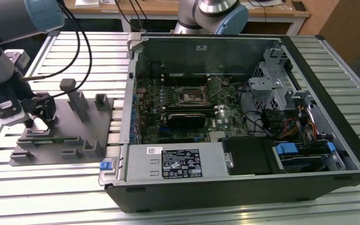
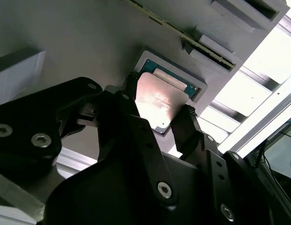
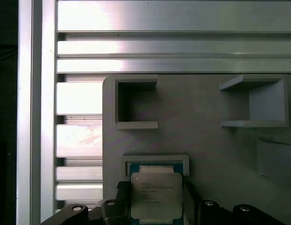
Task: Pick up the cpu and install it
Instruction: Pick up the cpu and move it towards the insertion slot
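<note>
Black metal fingers (image 2: pixel 131 91) of the arm's gripper (image 2: pixel 158 99) stand wide apart, one at each of two opposite edges of the cpu (image 2: pixel 157 107), a small, flat square chip with a pale silvery metal top. In both wrist views the finger pads are close beside those edges, but the tool is not yet closed onto the chip. A strip of the chip's green board shows along one edge.

The cpu (image 3: pixel 154 194) sits at a shallow square recess (image 3: pixel 155 159) near one edge of the grey plastic fixture block (image 3: pixel 206 140).

In the exterior view the gripper (image 1: pixel 41 119) hangs low over the fixture block (image 1: pixel 89 126), which lies flat on the ribbed aluminium table (image 1: pixel 42 187) toward the exterior view's left. Upright grey posts (image 1: pixel 68 86) rise from the block just beside the tool.

Well apart, toward the exterior view's right, a black computer case (image 1: pixel 230 192) lies open on the same table. Its square metal-framed socket (image 1: pixel 191 96) is visible on the green mainboard inside.
</note>
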Tool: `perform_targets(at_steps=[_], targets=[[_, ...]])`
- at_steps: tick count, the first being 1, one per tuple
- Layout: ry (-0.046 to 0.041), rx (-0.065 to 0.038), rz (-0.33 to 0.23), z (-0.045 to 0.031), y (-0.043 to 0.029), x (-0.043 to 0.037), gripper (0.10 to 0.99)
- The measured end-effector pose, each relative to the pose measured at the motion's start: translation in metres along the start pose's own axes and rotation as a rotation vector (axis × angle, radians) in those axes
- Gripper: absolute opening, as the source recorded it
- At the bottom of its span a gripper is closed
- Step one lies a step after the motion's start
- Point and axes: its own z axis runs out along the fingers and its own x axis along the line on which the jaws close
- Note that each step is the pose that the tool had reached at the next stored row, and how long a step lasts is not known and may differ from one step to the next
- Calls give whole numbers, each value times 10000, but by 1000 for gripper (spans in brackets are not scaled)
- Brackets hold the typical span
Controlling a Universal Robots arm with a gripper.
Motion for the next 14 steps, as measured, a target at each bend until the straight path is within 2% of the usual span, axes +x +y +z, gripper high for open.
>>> perform_targets(at_steps=[1,2,7,14], targets=[[1,1,0,0,0,0,635],[2,1,0,0,0,0,569],[3,2,0,-1,0,0,529],[0,0,0,-3,0,0,529]])
